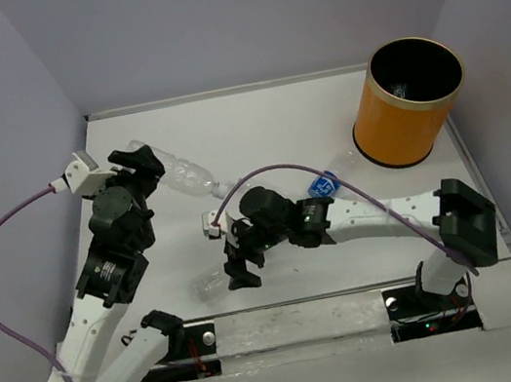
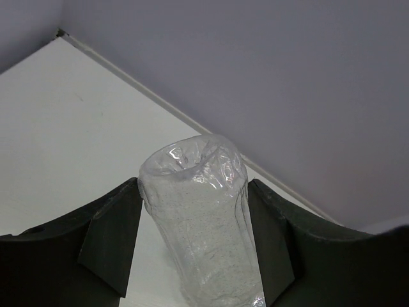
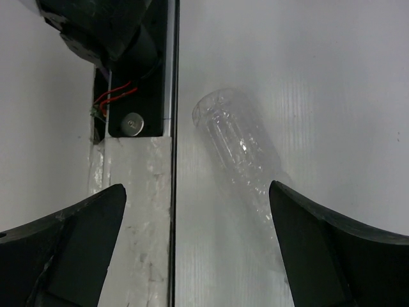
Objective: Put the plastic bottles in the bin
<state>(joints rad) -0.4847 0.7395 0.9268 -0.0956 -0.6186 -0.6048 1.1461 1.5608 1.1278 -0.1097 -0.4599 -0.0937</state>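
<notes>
White desk point(image 1: 263, 120) with most work left: the left gripper point(image 2: 195, 236) has jaws clamped on a clear bottle point(image 2: 198, 217), the right gripper point(image 3: 198, 249) holds jaws apart over a second bottle point(image 3: 236, 153), and a blue-labelled bottle point(image 1: 325, 182) lies away from both jaws beside the orange bin point(image 1: 403, 130).

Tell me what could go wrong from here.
1. The left gripper grips the held bottle near one end. The long crinkled body could swing or slip out on the way to the bin, which stands on the far right.
2. The right gripper hangs open over the lying bottle, which sits angled and nearer one finger. Closing might nudge it away rather than catch it.
</notes>
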